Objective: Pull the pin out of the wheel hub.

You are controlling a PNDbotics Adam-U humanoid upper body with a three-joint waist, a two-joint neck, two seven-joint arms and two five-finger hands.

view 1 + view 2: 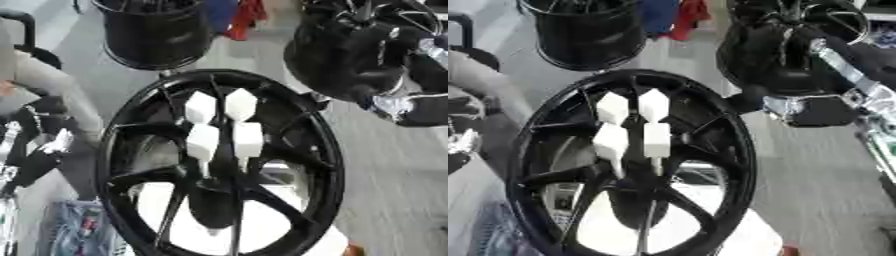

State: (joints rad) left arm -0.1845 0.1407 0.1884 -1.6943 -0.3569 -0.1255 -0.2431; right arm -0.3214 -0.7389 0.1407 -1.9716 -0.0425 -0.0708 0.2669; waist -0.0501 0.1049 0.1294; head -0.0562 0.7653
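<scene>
Now your right robot hand (820, 107) sits beside the big black spoked metal wheel hub (219, 165); its fingers can't be told. White block-topped pins (219, 125) stick up mid-hub, probably stiff; pinch one top.

Four white pins (630, 127) stand in the black wheel hub (632, 165), right arm (846, 75) above

- One large black spoked wheel hub (219, 165) stands in the foreground.
- Four white pins (220, 125) sit on its centre, two above and two below.
- Two more black wheels stand behind: one at upper left (157, 32), one at upper right (359, 55).
- One robot arm (846, 80), black and silver, shows at the right.
</scene>
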